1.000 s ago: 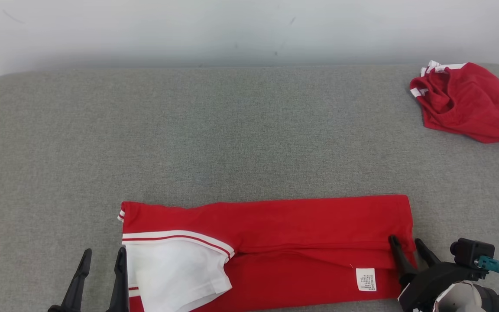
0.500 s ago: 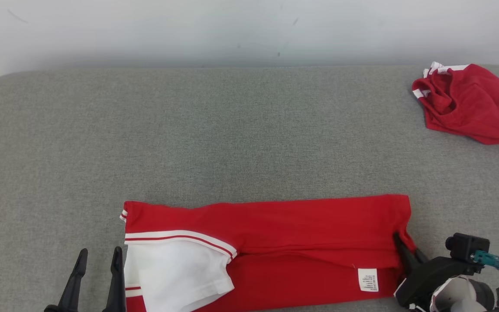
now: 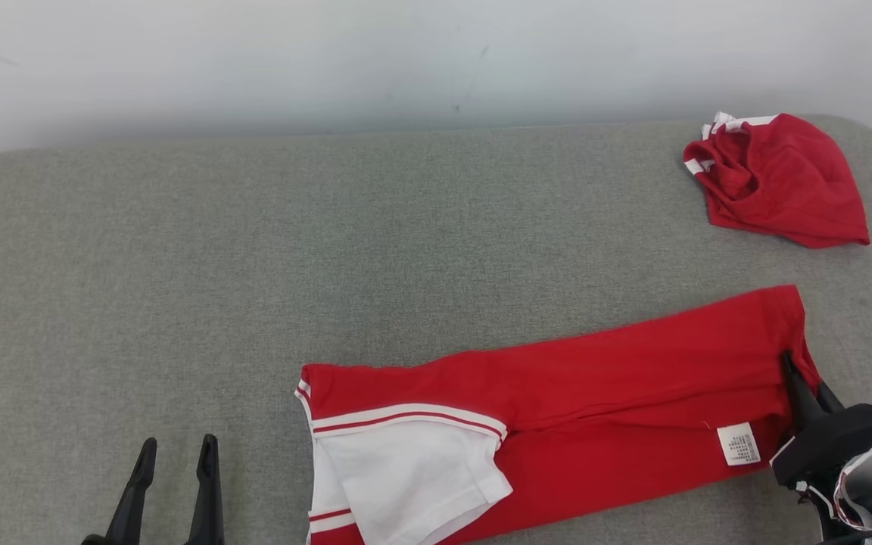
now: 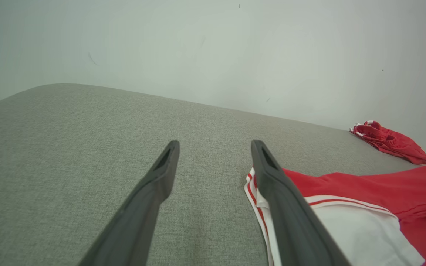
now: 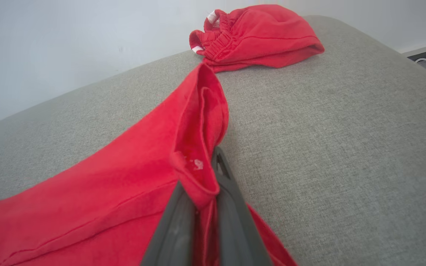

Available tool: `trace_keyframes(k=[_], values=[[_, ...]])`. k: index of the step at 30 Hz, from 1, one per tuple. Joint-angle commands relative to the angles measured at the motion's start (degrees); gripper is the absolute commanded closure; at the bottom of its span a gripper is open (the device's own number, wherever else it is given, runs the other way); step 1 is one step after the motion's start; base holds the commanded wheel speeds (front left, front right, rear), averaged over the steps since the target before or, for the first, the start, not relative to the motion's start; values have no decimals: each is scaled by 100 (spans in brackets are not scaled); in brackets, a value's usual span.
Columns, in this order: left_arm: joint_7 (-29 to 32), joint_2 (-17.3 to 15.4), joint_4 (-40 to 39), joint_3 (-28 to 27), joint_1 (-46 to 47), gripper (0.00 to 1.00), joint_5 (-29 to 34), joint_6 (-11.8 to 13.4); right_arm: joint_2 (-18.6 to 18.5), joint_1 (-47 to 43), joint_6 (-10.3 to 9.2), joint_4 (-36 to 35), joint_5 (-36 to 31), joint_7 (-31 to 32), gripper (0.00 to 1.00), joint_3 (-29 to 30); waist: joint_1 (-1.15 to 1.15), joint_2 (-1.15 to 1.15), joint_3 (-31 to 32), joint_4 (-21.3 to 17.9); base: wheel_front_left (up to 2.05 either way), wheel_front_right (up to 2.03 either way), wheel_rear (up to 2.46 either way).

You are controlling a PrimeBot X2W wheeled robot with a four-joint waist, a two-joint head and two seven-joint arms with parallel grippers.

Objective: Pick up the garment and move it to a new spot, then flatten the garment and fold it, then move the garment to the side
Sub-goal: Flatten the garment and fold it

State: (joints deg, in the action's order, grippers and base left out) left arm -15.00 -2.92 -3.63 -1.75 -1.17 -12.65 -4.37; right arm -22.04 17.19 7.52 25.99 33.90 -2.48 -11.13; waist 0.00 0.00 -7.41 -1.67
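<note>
The garment [image 3: 580, 393] is a red top folded into a long strip, with a white sleeve [image 3: 406, 477] edged in red and white stripes at its left end and a white label near its right end. It lies slanted on the grey padded table [image 3: 254, 250]. My right gripper [image 3: 803, 378] is shut on the strip's right edge, and in the right wrist view red cloth [image 5: 194, 147] bunches up between the fingers [image 5: 231, 199]. My left gripper [image 3: 175, 462] stands open at the lower left, off the cloth; its right finger [image 4: 279, 192] is beside the striped sleeve edge [image 4: 252, 184].
A second red garment [image 3: 777, 178] with white trim lies crumpled at the table's far right corner. A pale wall [image 3: 406, 53] runs behind the table. The table's rounded right edge [image 5: 401, 55] is well away from my right gripper.
My right gripper closed on the garment's right edge and dragged it right and away, so the strip now lies slanted. The head view has also shifted. The left gripper stays open.
</note>
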Motion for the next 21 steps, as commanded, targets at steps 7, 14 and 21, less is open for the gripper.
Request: trace_keyframes(k=[7,14,21], values=[[-19,1,42,-60,-125,0,-87,0,110,-107,-7,-791,462,316,100,-279,0,0,79,-68,0,0,0],[-19,1,63,-79,-120,0,-79,-9,243,-364,-6,-1989,1322,870,100,-723,0,0,126,-29,0,0,0],[-19,0,82,-53,-121,0,-100,32,412,-661,-5,-2969,2003,1409,100,-1105,0,0,186,124,0,0,0]])
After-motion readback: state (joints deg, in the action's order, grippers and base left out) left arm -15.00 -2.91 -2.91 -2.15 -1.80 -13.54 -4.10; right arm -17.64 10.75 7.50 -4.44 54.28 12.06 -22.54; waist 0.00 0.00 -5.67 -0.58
